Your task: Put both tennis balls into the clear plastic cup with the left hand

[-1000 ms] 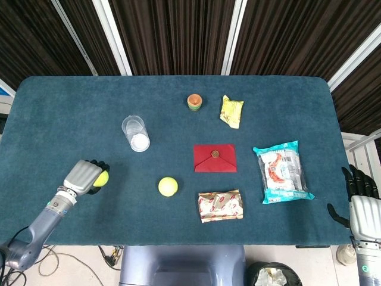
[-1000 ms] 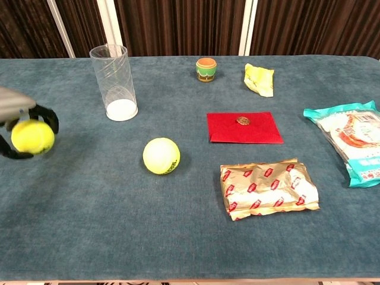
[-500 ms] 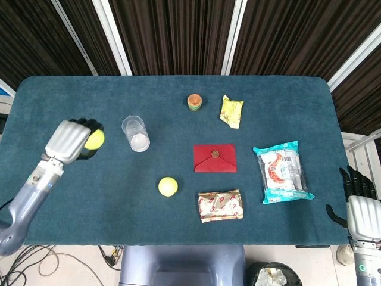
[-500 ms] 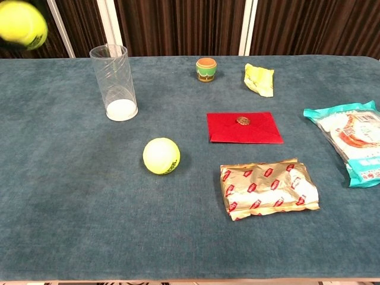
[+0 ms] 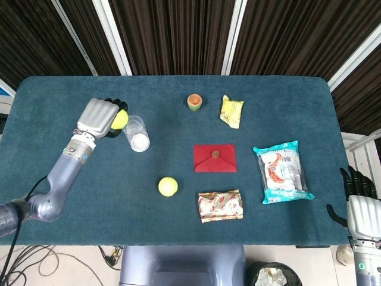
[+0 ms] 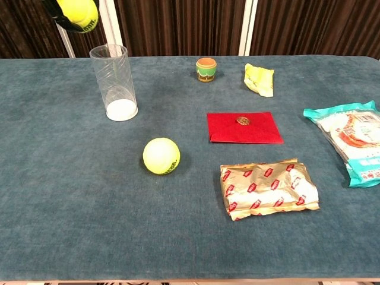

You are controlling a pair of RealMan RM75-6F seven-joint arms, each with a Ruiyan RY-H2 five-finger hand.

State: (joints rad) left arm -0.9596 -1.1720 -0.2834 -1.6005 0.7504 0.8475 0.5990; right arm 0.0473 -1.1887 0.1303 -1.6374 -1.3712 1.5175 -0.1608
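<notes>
We found the left hand (image 5: 100,117) raised just left of the clear plastic cup (image 5: 136,133), its fingers gripping one tennis ball (image 5: 120,119), the second tennis ball (image 5: 168,186) lying on the tabletop (image 5: 286,101), and the right hand (image 5: 361,205) off the edge with fingers apart, empty

You have one tennis ball (image 6: 78,13) held high at the top left edge, up and left of the upright clear plastic cup (image 6: 114,83), while the second tennis ball (image 6: 161,156) rests on the blue table (image 6: 89,225) near a gold packet (image 6: 268,187).
</notes>
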